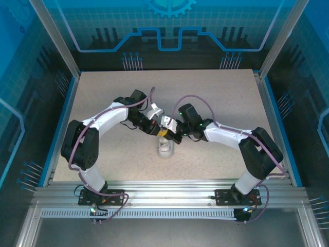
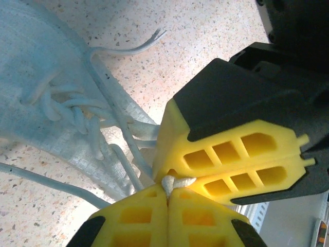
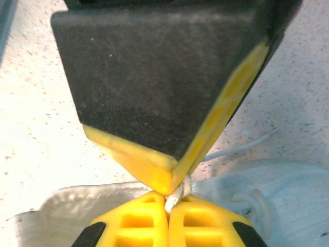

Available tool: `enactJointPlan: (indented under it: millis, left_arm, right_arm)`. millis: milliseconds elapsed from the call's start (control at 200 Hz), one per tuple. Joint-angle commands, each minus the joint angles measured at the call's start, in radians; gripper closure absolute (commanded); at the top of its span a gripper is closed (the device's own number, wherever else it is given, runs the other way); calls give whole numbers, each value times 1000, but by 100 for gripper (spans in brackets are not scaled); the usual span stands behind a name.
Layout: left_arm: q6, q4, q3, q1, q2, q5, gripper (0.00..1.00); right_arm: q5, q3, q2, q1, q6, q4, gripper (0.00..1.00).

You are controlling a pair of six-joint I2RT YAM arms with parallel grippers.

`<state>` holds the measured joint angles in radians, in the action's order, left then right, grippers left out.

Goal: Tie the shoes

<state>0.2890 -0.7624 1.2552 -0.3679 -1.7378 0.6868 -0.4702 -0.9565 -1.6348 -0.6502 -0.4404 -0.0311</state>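
The white shoe stands in the middle of the table with both grippers meeting tip to tip just above it. In the left wrist view the shoe lies at the left with its laces crossed, and loose lace ends trail over the table. My left gripper is shut on a bit of white lace. The right gripper's yellow fingers press against the same spot. In the right wrist view my right gripper is shut on that lace, under the left gripper's fingers.
The speckled table spreads around the shoe. A blue rail and metal posts border it, with an aluminium frame along the near edge. Both arms bend inward from their bases.
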Motion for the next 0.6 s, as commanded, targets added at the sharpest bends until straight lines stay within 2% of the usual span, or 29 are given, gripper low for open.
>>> enactJointPlan:
  millis: [0, 110, 255, 500, 595]
  left_arm:
    - [-20, 128, -25, 16, 27, -94, 100]
    - [-24, 159, -44, 15, 43, -109, 100]
    - [-25, 195, -75, 15, 61, -122, 100]
    - [-27, 320, -153, 12, 99, -115, 100]
    - [-44, 372, -178, 6, 101, -113, 100]
  right_arm:
    - [-248, -45, 31, 7, 76, -75, 97]
    - [-303, -77, 26, 24, 117, -108, 93]
    - [-349, -84, 18, 45, 167, -103, 100]
    - [-510, -104, -33, 85, 250, -119, 100]
    - [-553, -120, -48, 90, 250, -150, 93]
